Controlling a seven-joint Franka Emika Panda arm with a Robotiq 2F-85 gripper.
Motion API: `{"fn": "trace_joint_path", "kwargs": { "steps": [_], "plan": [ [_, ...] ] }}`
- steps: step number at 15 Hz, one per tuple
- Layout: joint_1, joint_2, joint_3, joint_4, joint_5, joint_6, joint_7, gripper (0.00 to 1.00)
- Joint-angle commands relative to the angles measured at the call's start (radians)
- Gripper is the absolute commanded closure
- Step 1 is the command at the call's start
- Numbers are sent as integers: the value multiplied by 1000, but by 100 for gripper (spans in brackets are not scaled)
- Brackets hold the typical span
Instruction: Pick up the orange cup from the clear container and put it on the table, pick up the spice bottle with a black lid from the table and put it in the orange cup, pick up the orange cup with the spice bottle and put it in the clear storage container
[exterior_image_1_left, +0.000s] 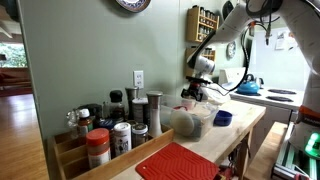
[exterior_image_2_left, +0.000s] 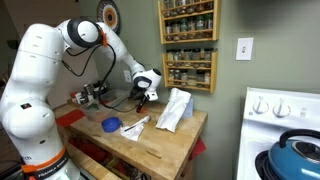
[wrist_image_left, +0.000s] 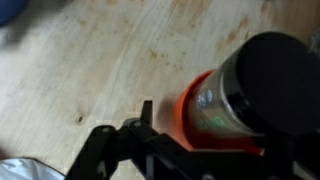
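Hanging low over the wooden table (wrist_image_left: 90, 70), the claw (exterior_image_2_left: 146, 97) has its jaws spread wide and grips nothing. In the wrist view one dark finger (wrist_image_left: 146, 112) stands just left of the orange cup (wrist_image_left: 188, 125), with a sliver of wood showing between them. The claw's other side is mostly out of frame on the right. The cup stands upright on the table between the jaws. The spice bottle (wrist_image_left: 222, 105) sits inside it, its black lid (wrist_image_left: 280, 78) rising well above the rim. In an exterior view the clear container (exterior_image_1_left: 188, 123) sits close by on the near side, and a blue cup (exterior_image_1_left: 222, 118) rests further right along the table.

I'd reckon the cup is light, thin, smooth plastic that gives under a squeeze. The bottle adds weight and sits high, so the pair looks top-heavy and liable to tip or rattle. The sensible hold seems to be across the cup's wall, just below the rim, pinched firmly enough that the plastic does not slide. A straight, level lift should keep the bottle from toppling out.
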Motion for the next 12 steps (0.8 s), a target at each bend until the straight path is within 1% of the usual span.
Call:
{"fn": "trace_joint_path", "kwargs": {
  "steps": [1, 2, 9, 12],
  "plan": [
    [-17, 17, 4, 20, 37, -30, -30, 2],
    [-19, 10, 2, 21, 38, -37, -34, 0],
    [-43, -27, -7, 48, 38, -70, -75, 0],
    [-42, -14, -9, 68, 42, -61, -59, 0]
  ]
}}
